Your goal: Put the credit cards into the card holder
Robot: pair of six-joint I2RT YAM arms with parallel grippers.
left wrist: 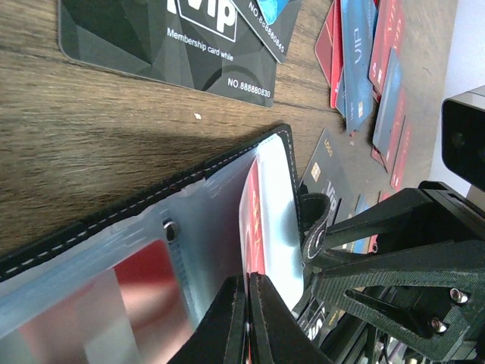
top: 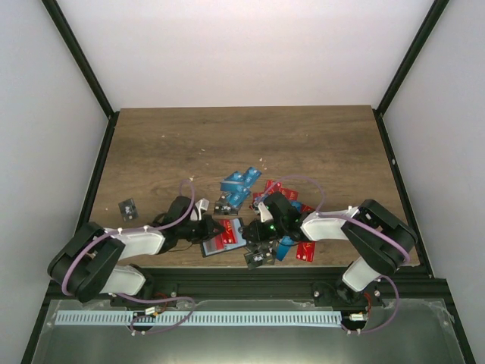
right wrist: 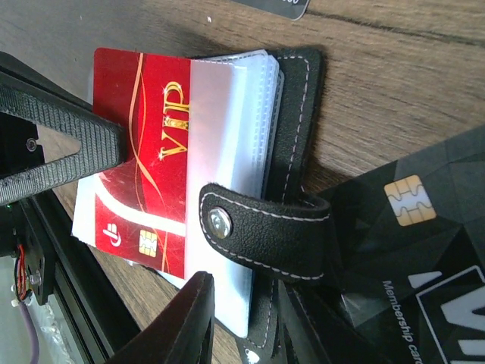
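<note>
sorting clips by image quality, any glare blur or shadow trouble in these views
top external: even light, sharp, credit cards tiny; left wrist: card holder plastic glares white, shadow beside it, left end effector soft up close; right wrist: red card crisp under plastic sheen.

- The card holder [right wrist: 299, 114] lies open on the wooden worktop [right wrist: 394, 83], close to its railed edge, with the clasp tab [right wrist: 265, 227] folded across the clear sleeves [right wrist: 227, 114].
- A red VIP card [right wrist: 144, 152] sits partly inside a sleeve.
- The left gripper [right wrist: 106, 144] meets that card's free edge.
- The right gripper [right wrist: 242, 322] straddles the sleeves and cover.
- A black membership card [right wrist: 409, 250] lies just beside the tab.
</note>
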